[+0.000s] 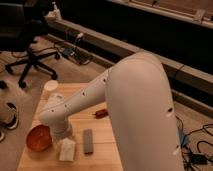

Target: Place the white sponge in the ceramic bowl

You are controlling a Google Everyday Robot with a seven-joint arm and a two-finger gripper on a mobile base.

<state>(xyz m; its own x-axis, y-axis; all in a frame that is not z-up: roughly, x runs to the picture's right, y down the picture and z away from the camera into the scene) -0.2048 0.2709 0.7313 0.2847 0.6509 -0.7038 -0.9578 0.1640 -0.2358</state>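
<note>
The white sponge [67,149] lies on the wooden table [107,145] near its front edge. The orange-red ceramic bowl [38,138] stands just to the sponge's left, apart from it, with nothing visible inside. My white arm sweeps down from the right, and its wrist end sits right above the sponge. The gripper [63,135] is at the lower end of that wrist, close over the sponge's top and right of the bowl. The wrist hides the fingers.
A darker grey narrow block [88,140] lies right of the sponge. A white paper cup [50,88] stands at the table's far left. A small red object [100,113] lies mid-table. A black office chair [25,45] stands on the floor behind.
</note>
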